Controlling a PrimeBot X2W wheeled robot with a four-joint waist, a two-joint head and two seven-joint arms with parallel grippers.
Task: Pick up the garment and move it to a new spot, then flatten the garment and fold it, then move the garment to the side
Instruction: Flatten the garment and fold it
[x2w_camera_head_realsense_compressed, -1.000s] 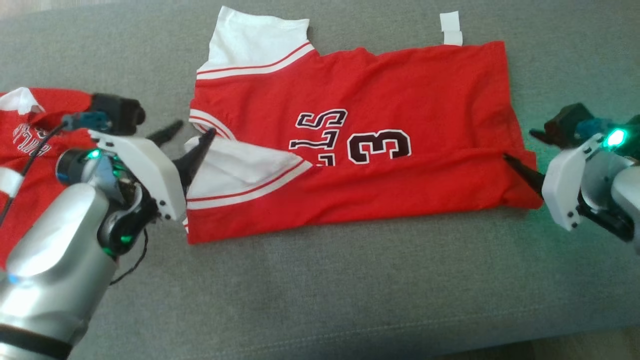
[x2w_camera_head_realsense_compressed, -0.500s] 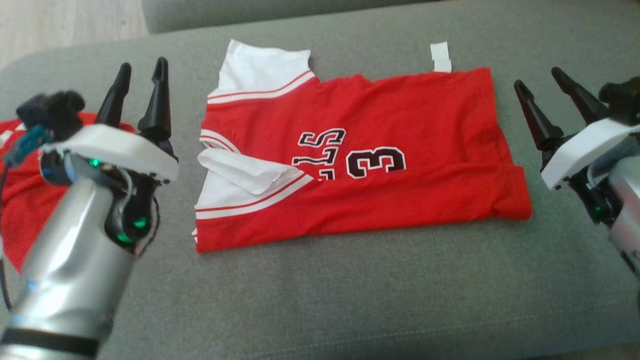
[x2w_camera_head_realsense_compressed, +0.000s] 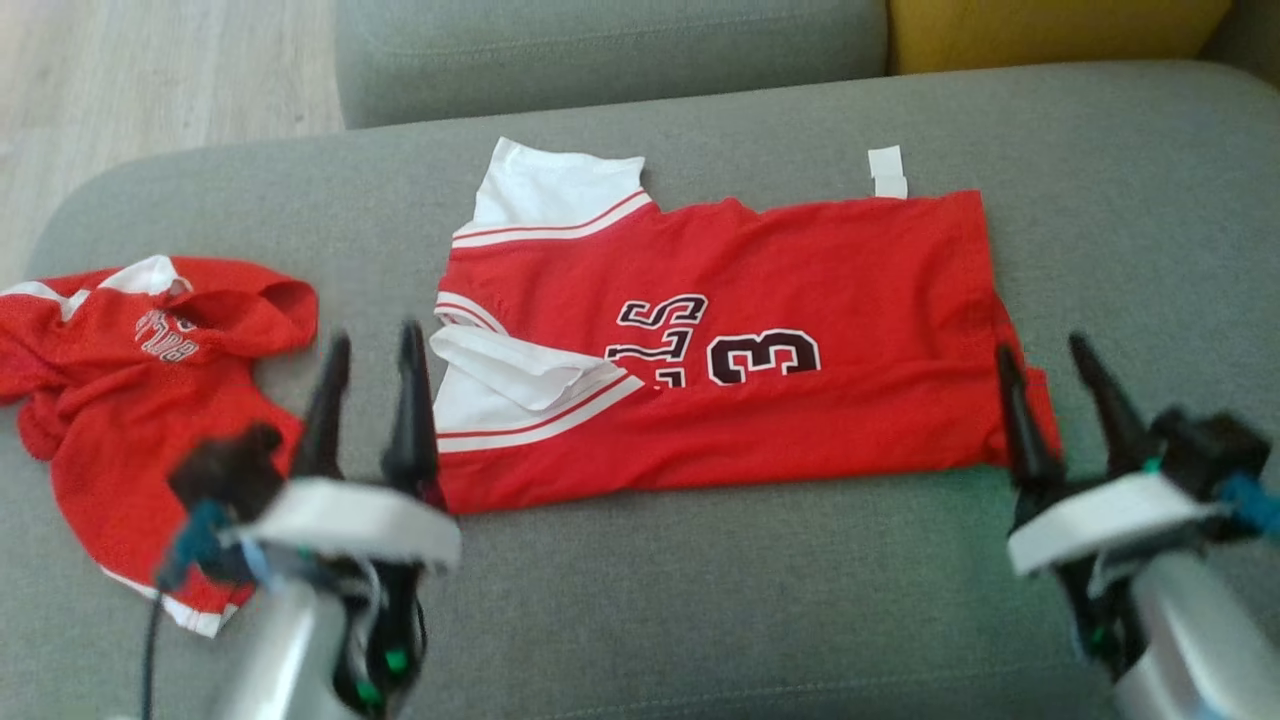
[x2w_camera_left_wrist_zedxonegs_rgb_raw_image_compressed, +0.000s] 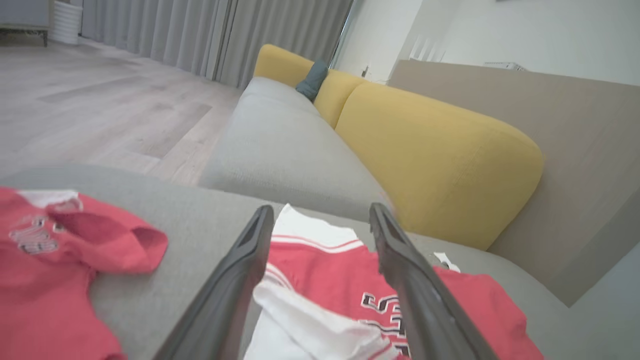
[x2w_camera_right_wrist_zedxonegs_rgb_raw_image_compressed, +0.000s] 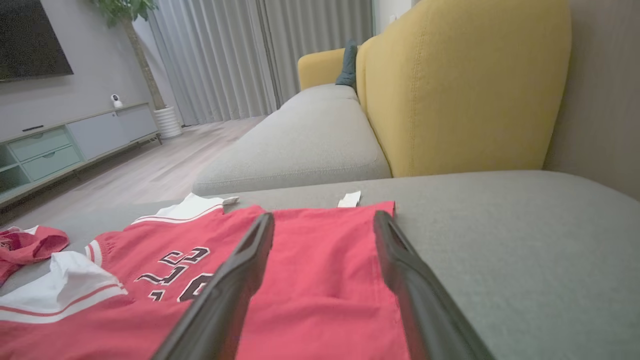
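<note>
My left gripper (x2w_camera_head_realsense_compressed: 374, 336) and right gripper (x2w_camera_head_realsense_compressed: 1040, 346) hover wide and empty at the near corners of the jersey (x2w_camera_head_realsense_compressed: 800, 290), ready, I judge, for another fold.

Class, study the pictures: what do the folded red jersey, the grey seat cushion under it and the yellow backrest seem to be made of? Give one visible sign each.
The folded red jersey: probably soft matt knit fabric; it creases and lies limp. The grey seat cushion: woven upholstery, matt; fine grainy texture. The yellow backrest: padded upholstery cloth; stitched seam, rounded edges.
</note>
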